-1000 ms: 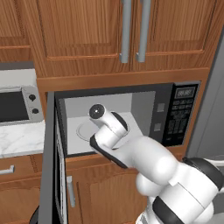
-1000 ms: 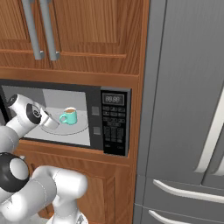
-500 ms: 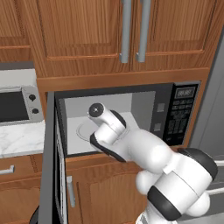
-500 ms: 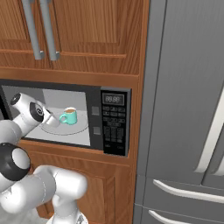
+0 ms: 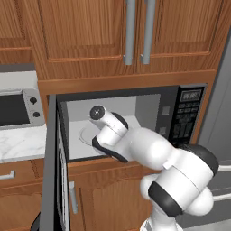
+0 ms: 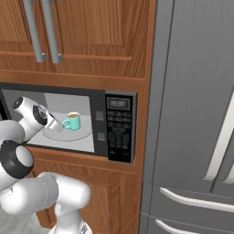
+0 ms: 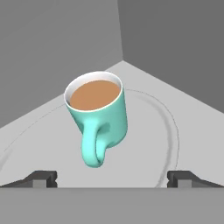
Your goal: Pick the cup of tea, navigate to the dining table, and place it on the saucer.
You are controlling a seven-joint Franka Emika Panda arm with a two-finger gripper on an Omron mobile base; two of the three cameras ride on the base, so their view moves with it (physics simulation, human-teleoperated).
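The cup of tea (image 7: pixel 103 118) is a small teal mug with brown liquid. It stands on the round grey plate (image 7: pixel 168 131) inside the open microwave (image 6: pixel 119 128), its handle turned toward my hand. My gripper (image 7: pixel 112 178) is open and sits just short of the cup, one fingertip (image 7: pixel 41 178) on each side of the handle line, nothing between them. From the right base view the cup (image 6: pixel 71 121) stands just right of my gripper (image 6: pixel 55 126). In the left base view my arm covers the cup. The dining table and the saucer are out of view.
The microwave door (image 5: pixel 52 171) hangs open on the left of the cavity. A toaster oven (image 5: pixel 18 108) sits on the marble counter to the left. A grey fridge (image 6: pixel 196 114) stands right of the microwave, with wood cabinets (image 5: pixel 135 31) above it.
My hand has eased a little further into the microwave toward the cup and the elbow has shifted. The jaws have stayed open and the cup has not moved.
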